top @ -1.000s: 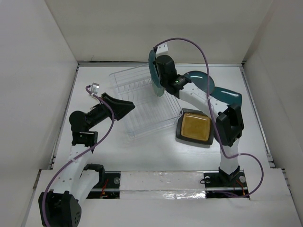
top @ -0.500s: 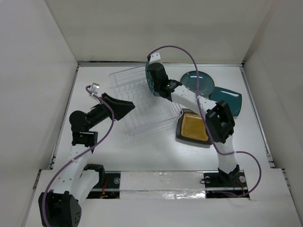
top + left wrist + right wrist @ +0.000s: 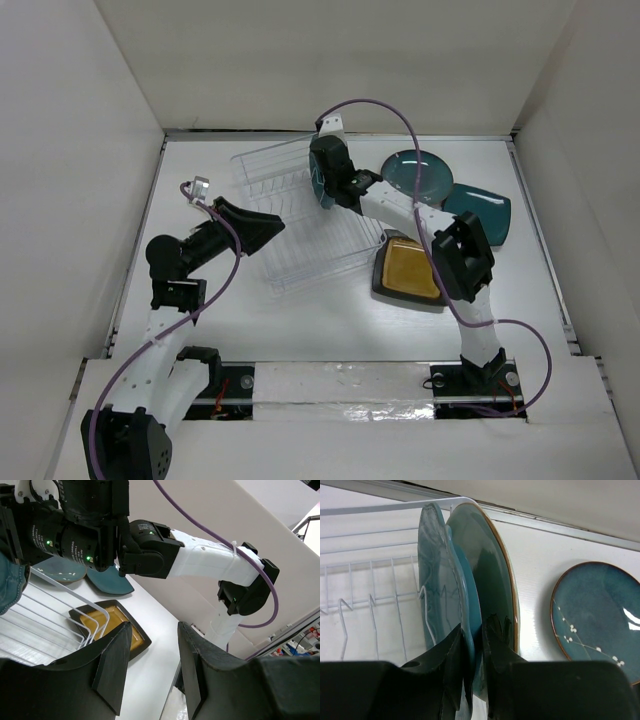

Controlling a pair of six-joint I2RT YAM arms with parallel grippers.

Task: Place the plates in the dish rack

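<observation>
Teal scalloped plate (image 3: 437, 580): glossy mid-teal with faint raised line patterning. Green-teal round plate (image 3: 492, 565) behind it: deep green-teal face and a thin brown rim. Blossom plate (image 3: 597, 620): mottled dark teal, brown rim, a sprig of small white blossoms. Amber square plate (image 3: 410, 268): amber centre, black border. Teal square plate (image 3: 485, 210): plain dark teal. Dish rack (image 3: 300, 245): clear, with whitish ribs. Cable (image 3: 365, 99): purple. Right gripper (image 3: 474, 627): black.

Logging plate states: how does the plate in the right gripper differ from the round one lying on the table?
The gripped plate stands upright in the right gripper; the table plate lies flat. The gripped plate's rim is scalloped; the table plate's is smooth. Both are teal.
</observation>
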